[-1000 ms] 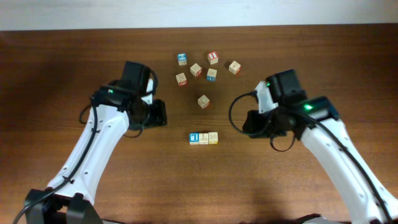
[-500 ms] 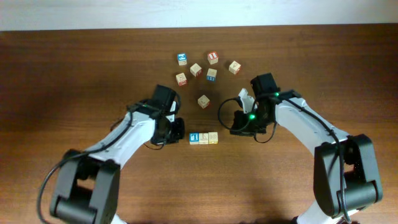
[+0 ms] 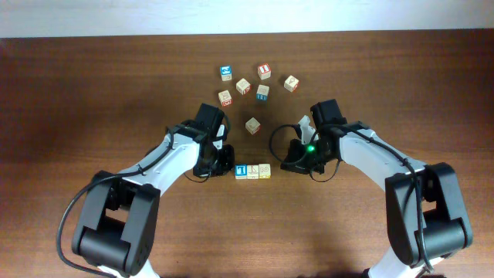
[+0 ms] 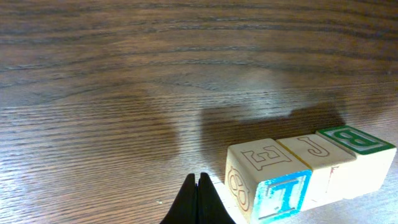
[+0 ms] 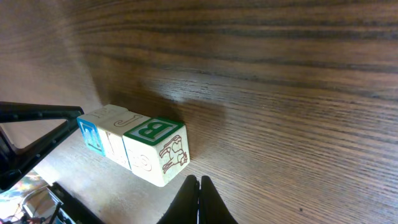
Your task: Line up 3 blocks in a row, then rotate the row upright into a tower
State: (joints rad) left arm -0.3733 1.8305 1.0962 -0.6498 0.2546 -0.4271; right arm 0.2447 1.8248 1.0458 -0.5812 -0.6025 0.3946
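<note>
As left end effector, right end effector flank, blocks between.

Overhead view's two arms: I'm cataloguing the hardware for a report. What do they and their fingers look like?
The left arm and right arm both have white link shells, bulky black joint housings and looping black cables. A small green light glows on the right arm. The fingers are thin, black and pointed.
</note>
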